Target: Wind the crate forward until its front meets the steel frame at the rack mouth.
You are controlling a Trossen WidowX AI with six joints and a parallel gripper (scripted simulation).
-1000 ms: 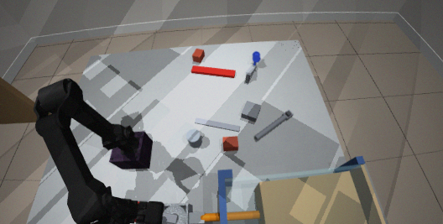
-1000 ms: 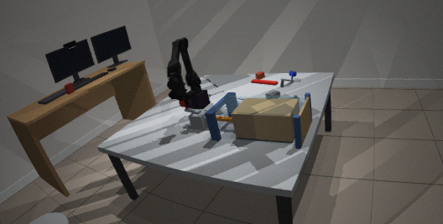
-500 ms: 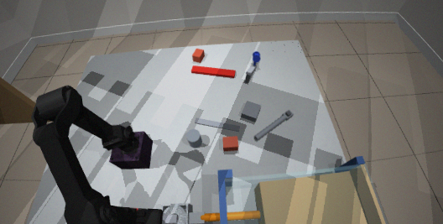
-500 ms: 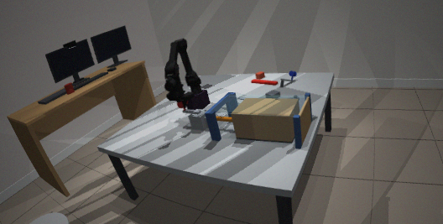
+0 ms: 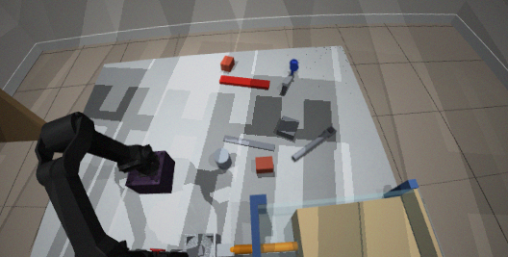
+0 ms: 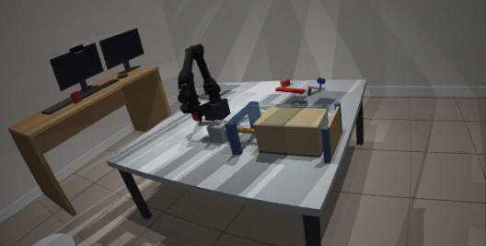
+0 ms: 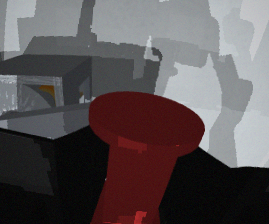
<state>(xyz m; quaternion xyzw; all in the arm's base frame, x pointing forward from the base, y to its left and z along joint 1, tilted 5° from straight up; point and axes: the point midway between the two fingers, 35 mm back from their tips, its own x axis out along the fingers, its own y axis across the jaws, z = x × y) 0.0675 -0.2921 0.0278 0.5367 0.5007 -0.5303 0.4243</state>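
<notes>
Grey walls and a tiled floor surround a pale table (image 5: 190, 131) (image 6: 276, 179) crossed by hard-edged shadows; a wooden desk (image 6: 28, 125) with two monitors stands off to one side. The arm (image 5: 67, 196) (image 6: 186, 70) is mounted on a dark purple block (image 5: 164, 177) (image 6: 220, 110) and bends over toward the winch (image 5: 199, 244) (image 6: 217, 133) (image 7: 77, 82). Hand (image 5: 169, 253) (image 6: 198, 115) (image 7: 137, 123): closed on a red handle (image 5: 157, 249) (image 6: 196, 118) (image 7: 140, 170), whose round flanged end faces the wrist camera. In that view the winch lies beyond the handle, up and to the left in the picture. Whether the handle meets the winch's top hole cannot be told. The crate (image 5: 337, 227) (image 6: 290, 134) sits flat on the table inside the guard, its front apart from the blue frame (image 5: 255, 220) (image 6: 234, 137) at the mouth. An orange strap (image 5: 279, 247) (image 6: 246, 131) spans that gap. Loose items, top view: a small red block (image 5: 227, 64) (image 6: 285, 82) near a red bar (image 5: 244, 83) (image 6: 290, 90); a blue-knobbed crank (image 5: 293, 65) (image 6: 321, 81); a thin grey bar (image 5: 249, 143); a grey cylinder (image 5: 222, 158); an orange-red block (image 5: 265, 165); a grey block (image 5: 287, 128); and a long grey tool (image 5: 313, 144), lying at a slant.
</notes>
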